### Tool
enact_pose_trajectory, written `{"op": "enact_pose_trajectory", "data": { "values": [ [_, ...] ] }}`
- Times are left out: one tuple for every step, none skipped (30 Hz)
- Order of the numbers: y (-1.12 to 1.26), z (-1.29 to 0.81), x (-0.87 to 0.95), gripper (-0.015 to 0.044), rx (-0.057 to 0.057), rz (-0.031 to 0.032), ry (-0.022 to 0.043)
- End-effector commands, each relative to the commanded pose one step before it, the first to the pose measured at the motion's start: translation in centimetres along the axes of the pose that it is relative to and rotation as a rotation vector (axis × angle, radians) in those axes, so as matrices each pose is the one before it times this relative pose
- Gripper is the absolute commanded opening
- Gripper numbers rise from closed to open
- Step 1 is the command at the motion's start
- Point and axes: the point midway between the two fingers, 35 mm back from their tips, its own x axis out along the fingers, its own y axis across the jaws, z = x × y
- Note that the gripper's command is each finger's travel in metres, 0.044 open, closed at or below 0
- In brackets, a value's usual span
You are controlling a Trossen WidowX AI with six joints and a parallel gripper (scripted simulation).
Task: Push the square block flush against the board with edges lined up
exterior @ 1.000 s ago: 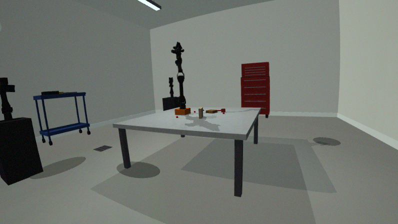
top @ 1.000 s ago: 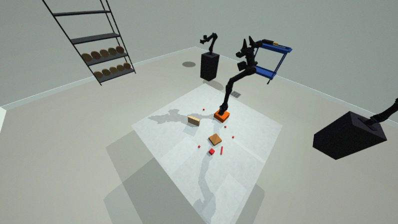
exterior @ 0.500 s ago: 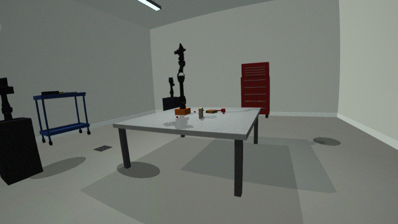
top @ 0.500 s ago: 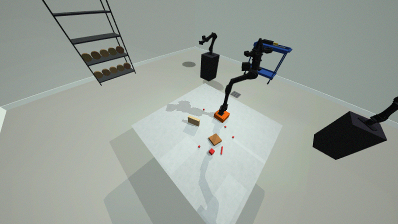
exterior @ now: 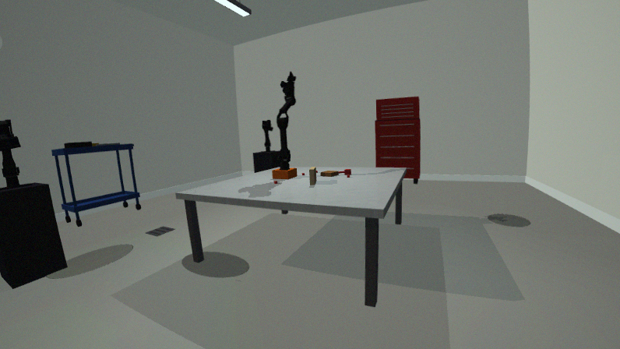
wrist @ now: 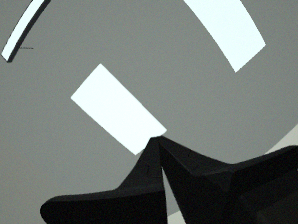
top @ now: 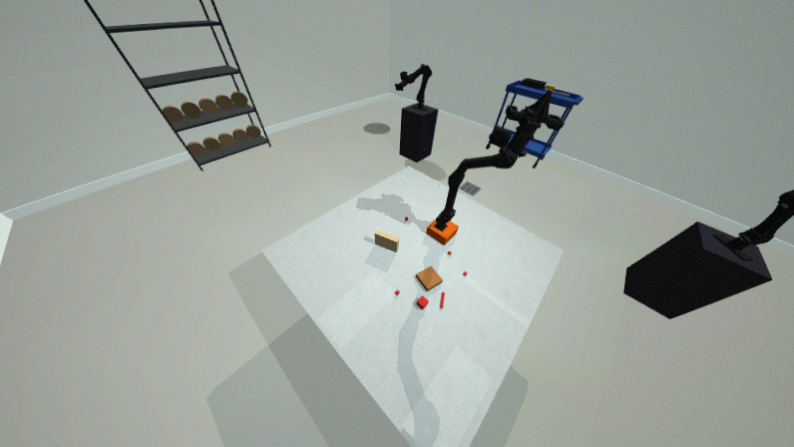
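Observation:
A flat brown square block (top: 429,277) (exterior: 329,173) lies near the middle of the table. A pale wooden board (top: 386,240) (exterior: 312,176) stands on its long narrow side, apart from the block, toward the upper left of it in the top view. My gripper (top: 549,93) (exterior: 290,72) (wrist: 156,141) is shut and empty, its fingertips together. It points upward, high above the table and well away from both parts. The wrist view shows only the fingers, ceiling lights and walls.
My arm stands on an orange base (top: 442,232) (exterior: 283,174) on the table (top: 310,260) (exterior: 277,200). A red cube (top: 422,302) and a red stick (top: 442,300) lie close to the block. Several tiny red cubes lie around, one (top: 449,252) between base and block.

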Motion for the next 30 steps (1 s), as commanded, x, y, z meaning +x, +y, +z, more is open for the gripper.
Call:
{"op": "enact_pose_trajectory", "data": {
  "values": [
    [1.611,-3.479,-0.751,0.0000,-0.0741,0.08533,0.07237],
    [0.256,-0.747,-0.093,0.0000,-0.0206,0.01678,0.01596],
    [0.252,-0.758,-0.091,0.0000,-0.0205,0.01656,0.01631],
    [0.248,-0.768,-0.089,0.0000,-0.0204,0.01635,0.01666],
    [0.244,-0.778,-0.087,0.0000,-0.0203,0.01614,0.01701],
    [0.241,-0.788,-0.085,0.0000,-0.0202,0.01594,0.01735],
    [0.237,-0.797,-0.082,0.0000,-0.0200,0.01573,0.01769],
    [0.233,-0.807,-0.080,0.0000,-0.0199,0.01553,0.01803],
    [0.230,-0.817,-0.078,0.0000,-0.0198,0.01533,0.01837],
    [0.226,-0.826,-0.076,0.0000,-0.0196,0.01514,0.01870],
    [0.221,-0.831,-0.073,0.0000,-0.0193,0.01485,0.01892],
    [0.218,-0.840,-0.071,0.0000,-0.0192,0.01467,0.01924],
    [0.215,-0.849,-0.068,0.0000,-0.0190,0.01448,0.01956],
    [0.223,-0.861,-0.066,0.0000,-0.0185,0.01454,0.01991],
    [0.292,-0.888,-0.061,0.0000,-0.0165,0.01591,0.02039],
    [0.351,-0.911,-0.054,0.0000,-0.0147,0.01703,0.02081],
    [0.350,-0.923,-0.050,0.0000,-0.0143,0.01692,0.02119],
    [0.344,-0.934,-0.046,0.0000,-0.0141,0.01669,0.02156],
    [0.337,-0.944,-0.042,0.0000,-0.0138,0.01647,0.02193],
    [0.331,-0.955,-0.038,0.0000,-0.0135,0.01625,0.02229],
    [0.298,-0.979,-0.040,0.0000,-0.0139,0.01544,0.02309],
    [0.292,-0.989,-0.036,0.0000,-0.0137,0.01523,0.02345],
    [0.285,-0.999,-0.033,0.0000,-0.0133,0.01502,0.02379],
    [0.279,-1.009,-0.029,0.0000,-0.0130,0.01480,0.02412],
    [0.273,-1.018,-0.025,0.0000,-0.0127,0.01460,0.02444],
    [0.267,-1.028,-0.021,0.0000,-0.0124,0.01439,0.02476],
    [0.261,-1.037,-0.017,0.0000,-0.0120,0.01419,0.02507],
    [0.255,-1.045,-0.013,0.0000,-0.0117,0.01400,0.02537],
    [0.249,-1.054,-0.009,0.0000,-0.0113,0.01380,0.02567],
    [0.243,-1.062,-0.005,0.0000,-0.0109,0.01362,0.02595]
  ]
}}
